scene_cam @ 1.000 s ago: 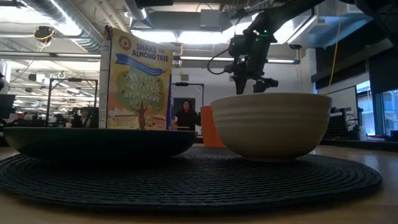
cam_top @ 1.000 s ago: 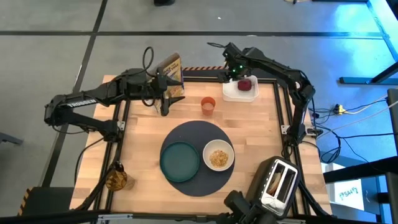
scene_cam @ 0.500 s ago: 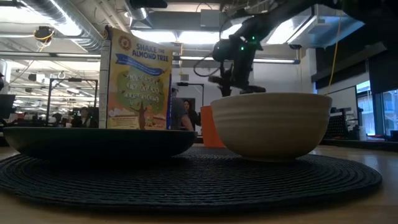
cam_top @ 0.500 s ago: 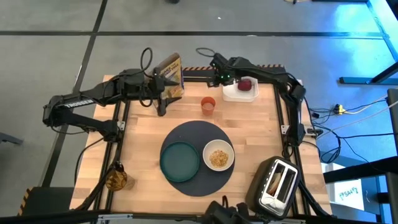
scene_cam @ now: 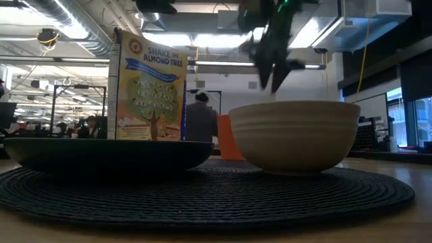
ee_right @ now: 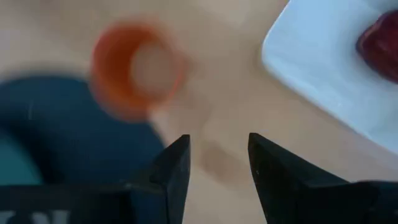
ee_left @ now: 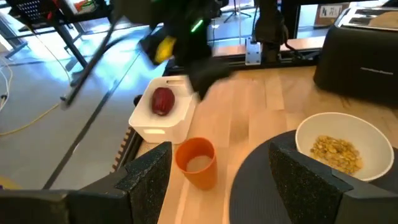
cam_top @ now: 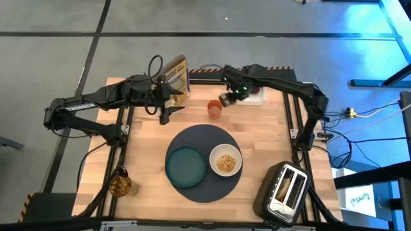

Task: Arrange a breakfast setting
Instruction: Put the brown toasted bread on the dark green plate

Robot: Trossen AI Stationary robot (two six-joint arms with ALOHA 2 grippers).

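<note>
High view: orange cup (cam_top: 214, 108) beside right claw (cam_top: 225, 99).

Mat (cam_top: 200, 160): lay at the table's centre, carrying the plate (cam_top: 185, 165) on its left and the bowl (cam_top: 225, 160) on its right.
Cereal (cam_top: 225, 163): sat in the bowl.
Cup (cam_top: 214, 108): stood behind the mat, between the cereal box (cam_top: 176, 79) to its left and the tray (ee_left: 163, 117) to its right.
Fruit (ee_left: 163, 99): lay in the tray.
Toaster (cam_top: 284, 188): stood at the front right corner.
Right gripper (cam_top: 226, 98): hovered just right of the cup.
</note>
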